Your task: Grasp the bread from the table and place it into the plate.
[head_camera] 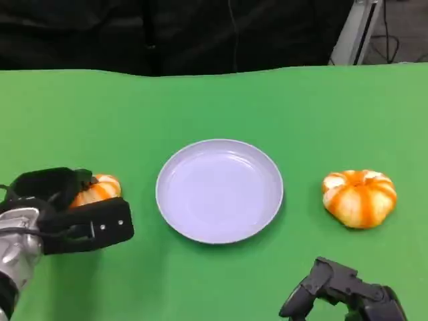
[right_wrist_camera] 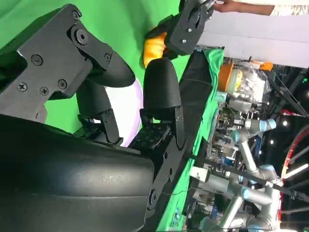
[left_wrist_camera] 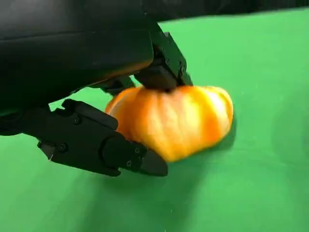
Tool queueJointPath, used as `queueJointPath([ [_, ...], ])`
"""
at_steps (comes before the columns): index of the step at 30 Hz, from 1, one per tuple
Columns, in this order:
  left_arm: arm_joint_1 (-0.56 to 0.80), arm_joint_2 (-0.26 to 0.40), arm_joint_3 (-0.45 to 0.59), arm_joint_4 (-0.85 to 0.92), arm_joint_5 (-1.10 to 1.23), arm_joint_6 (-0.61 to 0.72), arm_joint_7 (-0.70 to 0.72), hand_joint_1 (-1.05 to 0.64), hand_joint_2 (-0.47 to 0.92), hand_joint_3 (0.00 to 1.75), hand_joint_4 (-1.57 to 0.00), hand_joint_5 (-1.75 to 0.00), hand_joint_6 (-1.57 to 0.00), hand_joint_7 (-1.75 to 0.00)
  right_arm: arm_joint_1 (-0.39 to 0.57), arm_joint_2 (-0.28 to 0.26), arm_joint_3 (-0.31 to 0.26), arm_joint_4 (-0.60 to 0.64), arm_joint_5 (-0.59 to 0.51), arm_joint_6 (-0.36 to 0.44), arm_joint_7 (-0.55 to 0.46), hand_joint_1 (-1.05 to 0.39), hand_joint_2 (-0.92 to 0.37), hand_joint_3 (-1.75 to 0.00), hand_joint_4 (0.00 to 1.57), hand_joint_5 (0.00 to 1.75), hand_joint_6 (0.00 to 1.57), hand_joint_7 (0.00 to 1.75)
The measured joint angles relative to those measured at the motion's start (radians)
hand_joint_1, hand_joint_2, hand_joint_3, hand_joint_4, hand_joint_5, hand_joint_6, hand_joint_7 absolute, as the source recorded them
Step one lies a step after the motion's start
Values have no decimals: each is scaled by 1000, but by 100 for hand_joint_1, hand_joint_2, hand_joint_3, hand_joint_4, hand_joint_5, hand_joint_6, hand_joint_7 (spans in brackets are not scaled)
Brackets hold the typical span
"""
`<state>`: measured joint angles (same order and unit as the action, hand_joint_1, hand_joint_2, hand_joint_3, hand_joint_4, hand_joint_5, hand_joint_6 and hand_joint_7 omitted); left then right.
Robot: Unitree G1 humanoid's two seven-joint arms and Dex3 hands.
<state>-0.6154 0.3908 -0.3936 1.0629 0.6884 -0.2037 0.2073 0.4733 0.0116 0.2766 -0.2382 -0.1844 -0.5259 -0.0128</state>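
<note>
The green cloth worktop carries a round pale-lilac plate mid-way. My left hand is closing its fingers around an orange-striped pumpkin-shaped bread — almost ready to lift. My right hand rests curled, holding nothing.

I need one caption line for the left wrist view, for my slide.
The left hand closes its black fingers around an orange-and-white striped bread roll on the green table.
</note>
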Motion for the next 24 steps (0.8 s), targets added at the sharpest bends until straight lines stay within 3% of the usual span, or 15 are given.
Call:
queueJointPath([
  [3, 16, 7, 3, -18, -17, -65, 48, -18, 91, 16, -83, -174, -65, -170, 0, 0, 1, 0, 0, 0, -1, -7, -29, -136, 75, 157, 82, 127],
  [5, 25, 14, 2, -54, -16, -101, 79, -17, 67, 70, -87, -175, -67, -170, 0, 0, 2, -1, 1, 0, -1, -6, -29, -137, 75, 157, 82, 127],
  [8, 29, 25, 5, -118, -16, -141, 131, -17, 58, 89, -88, -175, -67, -170, 0, 0, 1, -2, 1, 0, -1, -6, -29, -137, 76, 156, 82, 127],
  [9, 29, 27, 6, -130, -16, -146, 138, -15, 55, 97, -90, -175, -72, -162, 0, 0, 1, -2, 1, 0, -1, -7, -28, -137, 76, 157, 82, 127],
  [11, 45, 38, 10, -184, -11, -143, 160, -14, 53, 102, -91, -175, -75, -157, 2, 0, 1, -2, 1, 0, -1, -7, -28, -137, 76, 157, 82, 127],
  [13, 60, 51, 25, -257, -1, -139, 193, -15, 46, 115, -93, -175, -71, -171, 2, 0, 1, -1, 1, 0, -2, -7, -28, -136, 76, 157, 82, 127],
  [18, 91, 70, 51, -404, 17, -128, 250, -15, 38, 126, -90, -175, -70, -175, 1, 0, 4, -1, 1, 1, -4, -8, -29, -135, 76, 157, 82, 127],
  [24, 123, 28, 54, -581, 8, -123, 220, -17, 36, 133, -92, -175, -70, -175, 2, -3, 3, -2, 1, 1, -4, -9, -30, -133, 75, 157, 82, 126],
])
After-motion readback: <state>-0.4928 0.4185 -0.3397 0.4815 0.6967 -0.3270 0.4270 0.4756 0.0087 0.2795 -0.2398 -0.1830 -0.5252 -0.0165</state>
